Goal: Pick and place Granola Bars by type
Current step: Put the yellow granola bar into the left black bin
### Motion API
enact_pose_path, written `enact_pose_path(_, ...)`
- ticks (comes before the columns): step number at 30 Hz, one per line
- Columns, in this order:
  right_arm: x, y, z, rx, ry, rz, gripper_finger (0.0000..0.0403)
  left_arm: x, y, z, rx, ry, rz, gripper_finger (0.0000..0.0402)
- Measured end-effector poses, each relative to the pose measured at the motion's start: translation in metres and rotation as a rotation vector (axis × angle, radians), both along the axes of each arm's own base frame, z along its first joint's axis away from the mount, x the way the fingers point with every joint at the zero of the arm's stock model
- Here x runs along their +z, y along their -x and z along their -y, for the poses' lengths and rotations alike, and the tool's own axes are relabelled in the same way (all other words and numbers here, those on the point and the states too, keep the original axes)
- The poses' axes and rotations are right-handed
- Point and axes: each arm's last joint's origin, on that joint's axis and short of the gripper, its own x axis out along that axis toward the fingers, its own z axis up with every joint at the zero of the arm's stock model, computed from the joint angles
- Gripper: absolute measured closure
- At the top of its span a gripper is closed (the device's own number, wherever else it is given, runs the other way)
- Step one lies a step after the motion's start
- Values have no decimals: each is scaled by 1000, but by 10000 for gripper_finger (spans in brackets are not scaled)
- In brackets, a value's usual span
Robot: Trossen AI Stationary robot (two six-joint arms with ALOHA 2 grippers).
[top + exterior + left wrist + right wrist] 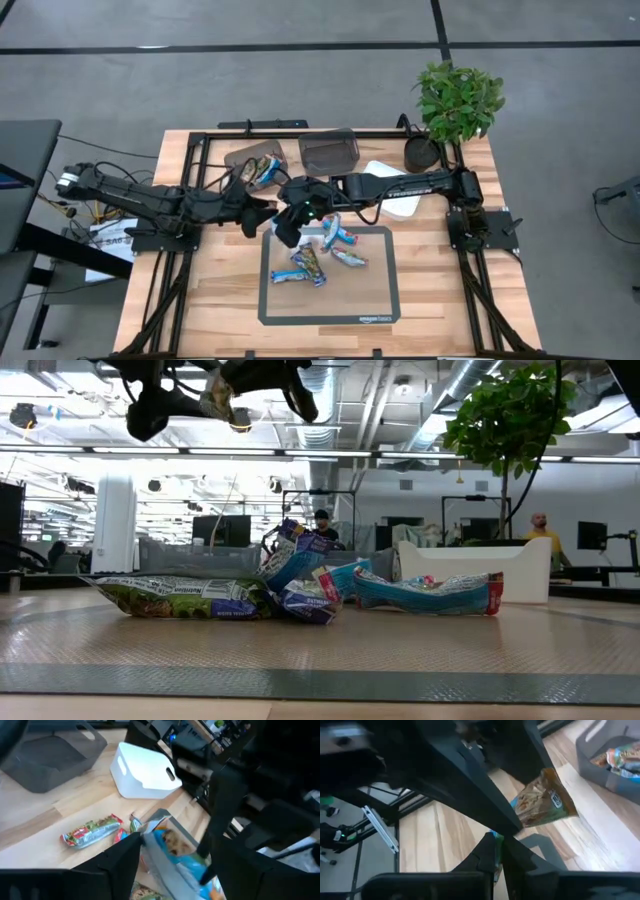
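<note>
From above, both arms meet over the back edge of the grey mat (330, 318). The left gripper (268, 213) and right gripper (293, 222) hang close together there. A loose pile of Granola Bars (322, 252) sits on the mat's upper half. Behind it, the left dark bin (238, 158) has a few bars in it, and I can't see anything in the right dark bin (330, 151). A white tray (404, 205) lies partly under the right arm, with a potted plant (455, 100) in the corner.

Low view: the bars lie heaped on the textured mat, the white tray behind them, and an open workshop with two people far back.

Left wrist: the fingers (120, 860) are spread wide around a blue-wrapped bar (172, 847), gripping it across its width.

Right wrist: the fingers (487, 855) are pinched on the bar's blue wrapper end, and its tan part (545, 800) sticks out beyond the other arm's finger.
</note>
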Motion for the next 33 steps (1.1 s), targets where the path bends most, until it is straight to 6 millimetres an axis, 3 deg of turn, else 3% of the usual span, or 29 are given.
enact_pose_path(19, 7, 0, 4, -11, 38, 9, 381, 0, -1, -7, 17, -20, -12, 313)
enact_pose_path(27, 11, 1, 15, -1, 20, 16, 301, -9, 2, -11, 66, -77, -105, 341)
enact_pose_path(33, 18, 15, 27, -21, 7, -55, 228, -14, 5, -27, 201, -148, -179, 346)
